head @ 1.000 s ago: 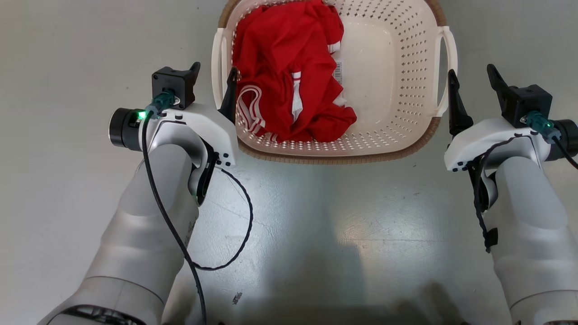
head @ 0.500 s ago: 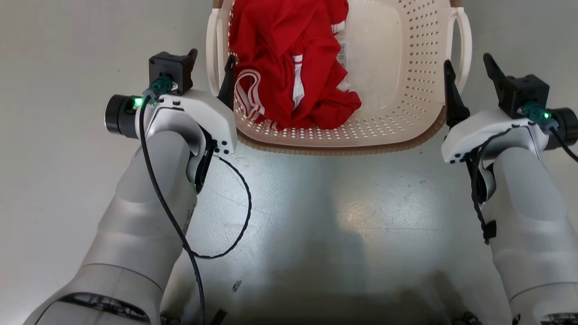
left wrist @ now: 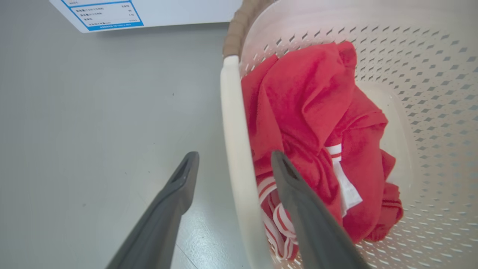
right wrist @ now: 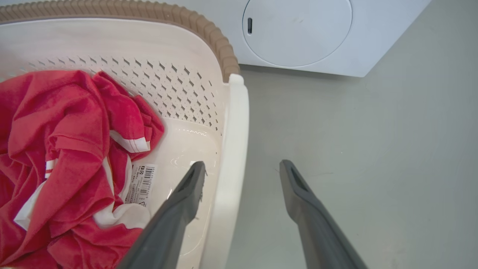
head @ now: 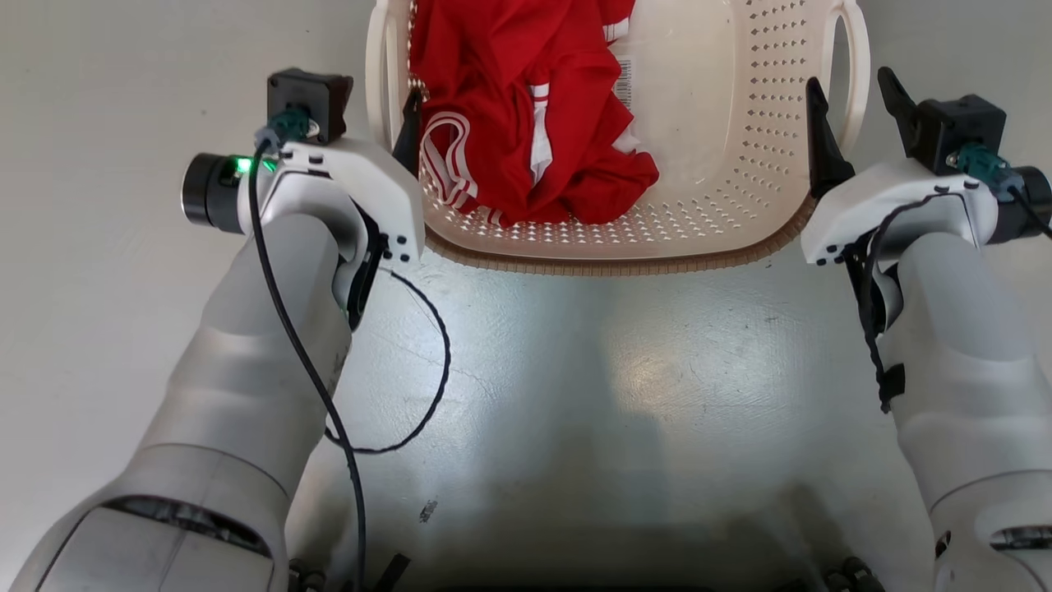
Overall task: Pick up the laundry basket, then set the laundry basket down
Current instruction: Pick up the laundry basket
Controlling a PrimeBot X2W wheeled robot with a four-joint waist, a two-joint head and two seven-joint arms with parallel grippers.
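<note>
step: grasp | laundry basket is set on the floor before the washing machine, red garment inside; left gripper and right gripper are spread, one astride each side handle, likely so a level lift can be made | writing: barcode sticker is seen; print cannot be read

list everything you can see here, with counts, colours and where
basket: 1, cream with brown rim, on the floor ahead
garment: 1, red with white stripes, in the basket's left half
barcode label: 1, white, on the basket's bottom
washer: 1, white, beyond the basket
sticker: 1, white with blue edge, on a white panel
floor: 1, grey, underneath
cable: 1, black, looping off the left arm
left gripper: 1, dark, open astride the left handle
right gripper: 1, dark, open astride the right handle
</note>
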